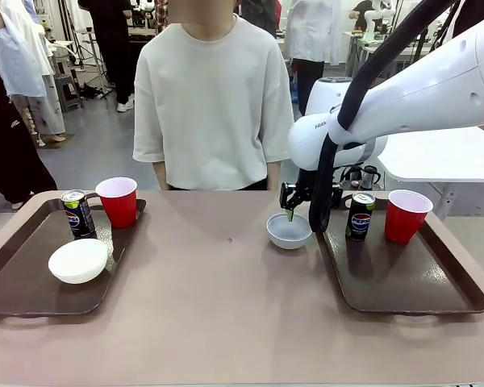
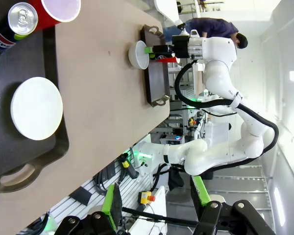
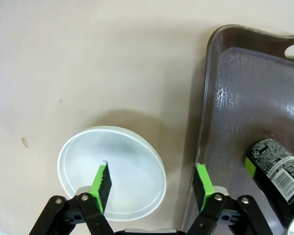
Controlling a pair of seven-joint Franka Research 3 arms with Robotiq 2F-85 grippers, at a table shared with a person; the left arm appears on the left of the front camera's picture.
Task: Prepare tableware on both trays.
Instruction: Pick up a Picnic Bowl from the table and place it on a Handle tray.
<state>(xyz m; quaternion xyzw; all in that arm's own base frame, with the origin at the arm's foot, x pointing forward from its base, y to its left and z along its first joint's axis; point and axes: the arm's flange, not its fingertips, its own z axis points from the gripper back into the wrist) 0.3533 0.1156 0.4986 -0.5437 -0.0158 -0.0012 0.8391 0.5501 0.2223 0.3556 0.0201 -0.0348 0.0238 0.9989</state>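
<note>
Left tray: large dark brown plastic tray; holds Pepsi can, red plastic cup, white bowl; looks complete.
Right tray: holds can, cup; bowl missing.
Second bowl: on the tabletop, just left of right tray.
Right gripper: jaws apart, straddling that bowl's right rim, not clamped.
Left gripper: jaws apart, holding nothing.

Our views bright, evenly lit from overhead, with soft shadows, tray glare beyond our fingers.
</note>
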